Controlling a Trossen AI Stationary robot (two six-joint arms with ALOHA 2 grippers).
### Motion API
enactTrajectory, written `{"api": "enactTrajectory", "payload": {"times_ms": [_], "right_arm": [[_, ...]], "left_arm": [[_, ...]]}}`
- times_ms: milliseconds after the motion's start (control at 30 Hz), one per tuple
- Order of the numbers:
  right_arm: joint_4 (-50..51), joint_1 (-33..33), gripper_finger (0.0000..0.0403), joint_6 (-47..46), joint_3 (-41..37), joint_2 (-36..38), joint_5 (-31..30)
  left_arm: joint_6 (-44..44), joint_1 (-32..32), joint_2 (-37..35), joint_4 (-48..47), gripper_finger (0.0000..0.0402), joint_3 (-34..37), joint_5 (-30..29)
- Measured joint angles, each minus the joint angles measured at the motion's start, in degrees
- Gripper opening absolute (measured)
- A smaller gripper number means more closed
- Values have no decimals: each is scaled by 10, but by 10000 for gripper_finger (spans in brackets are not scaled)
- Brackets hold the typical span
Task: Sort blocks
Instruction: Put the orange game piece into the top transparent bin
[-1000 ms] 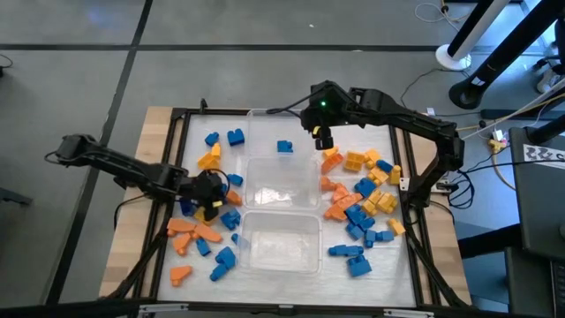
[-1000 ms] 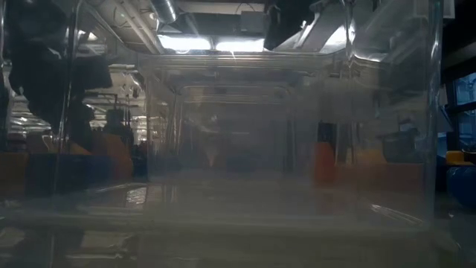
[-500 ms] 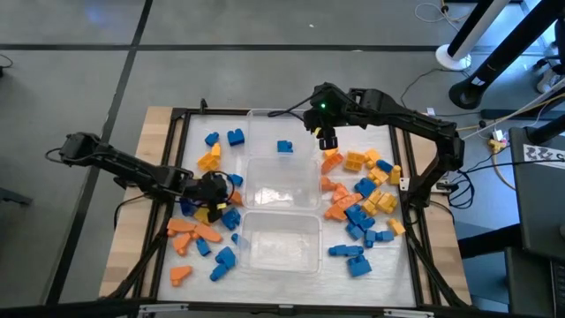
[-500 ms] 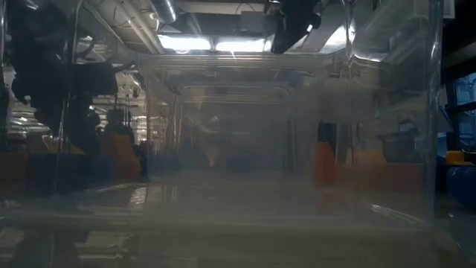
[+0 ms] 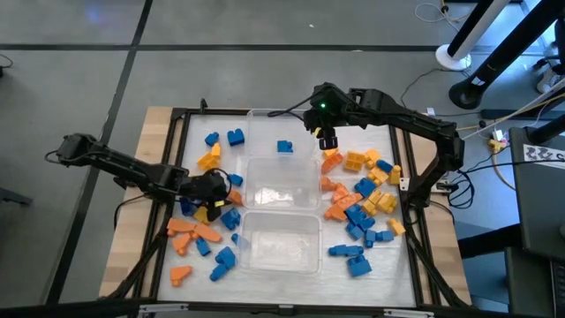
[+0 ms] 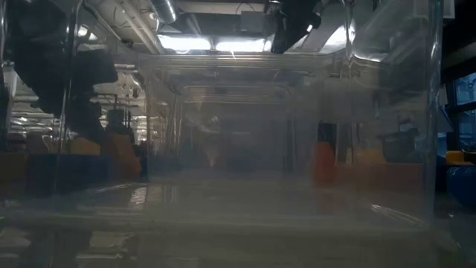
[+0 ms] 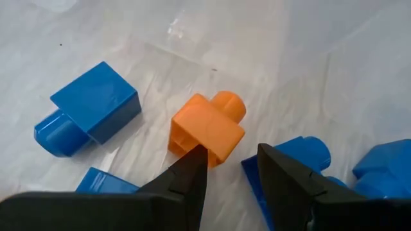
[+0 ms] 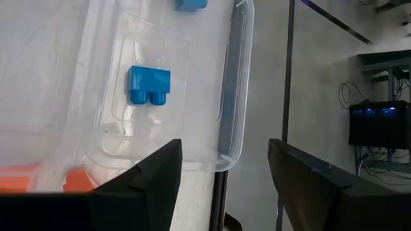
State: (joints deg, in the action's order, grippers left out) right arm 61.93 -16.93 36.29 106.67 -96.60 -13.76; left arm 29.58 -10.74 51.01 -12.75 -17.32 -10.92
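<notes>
My left gripper (image 7: 231,168), narrowly parted, nears an orange block (image 7: 207,129) frame centre; right gripper (image 8: 221,168) gapes empty over a tub (image 8: 232,96).

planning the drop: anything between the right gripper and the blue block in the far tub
Nothing but the clear rim, wall and bare floor of the tub between the open right gripper and the blue block, per the right wrist view.

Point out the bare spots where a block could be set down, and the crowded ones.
Free: the near tub and the middle tub look bare inside. The far tub holds only one blue block. Crowded: the right pile under the right gripper, and the left scatter around the left gripper.
</notes>
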Motion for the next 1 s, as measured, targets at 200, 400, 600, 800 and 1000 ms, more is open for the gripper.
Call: {"api": "enactTrajectory", "payload": {"times_ms": [200,400,600,800,1000], "right_arm": [[-1,0,232,0,0,0,0],[-2,0,232,0,0,0,0],[-5,0,232,0,0,0,-2],[-5,0,232,0,0,0,-2],[-5,0,232,0,0,0,-3]], "left_arm": [[-13,0,4,4,125,0,0],[-30,0,11,36,125,0,-6],[-32,0,41,33,95,1,-9],[-42,0,68,59,33,1,-9],[-42,0,70,85,5,1,-9]]}}
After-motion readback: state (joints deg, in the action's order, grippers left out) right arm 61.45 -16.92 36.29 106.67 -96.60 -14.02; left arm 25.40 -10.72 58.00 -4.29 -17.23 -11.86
